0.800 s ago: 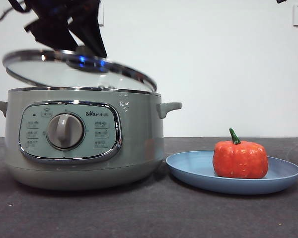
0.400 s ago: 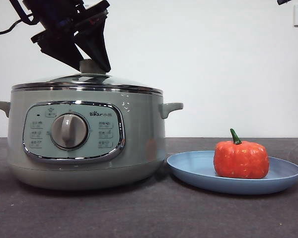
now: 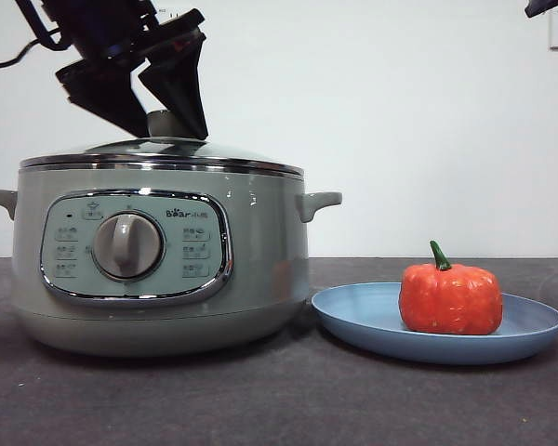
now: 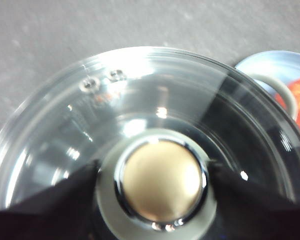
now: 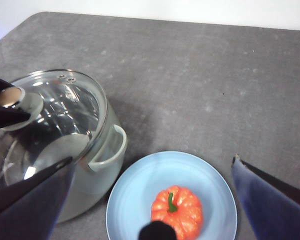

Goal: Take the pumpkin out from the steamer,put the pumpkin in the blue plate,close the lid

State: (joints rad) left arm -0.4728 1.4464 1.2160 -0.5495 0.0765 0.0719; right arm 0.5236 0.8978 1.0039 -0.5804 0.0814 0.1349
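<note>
Nearest the low camera, the grey tabletop [image 3: 288,400] carries the light-blue plate [image 3: 530,327] on one side, with the orange-red pumpkin [image 3: 450,297] sitting upright in it, green stem up; that part of the job looks done. Just beside the plate, rim close to rim though I cannot tell if they touch, stands the sage-green Bear steamer [image 3: 260,269], dial facing forward, and the glass lid [image 3: 223,155] sits level on its steel rim all the way round. Above it, the left claw [image 3: 164,119] comes down steeply from high on that side, its two black jaws straddling the lid's knob [image 3: 170,123]. The left wrist view settles the relation that matters: the knob [image 4: 162,181] lies dead centre between the jaws, one dark jaw at each flank, but a thin margin of chrome shows on both sides, so the jaws look parted and off the knob, gripping nothing. Since the knob sits straight below the claw along its own approach line, the likely exit is a plain lift back along that line, with no sideways drag on the lid. Farther off, the right claw [image 5: 155,200] hangs wide open and empty high over the plate, waiting.
</note>
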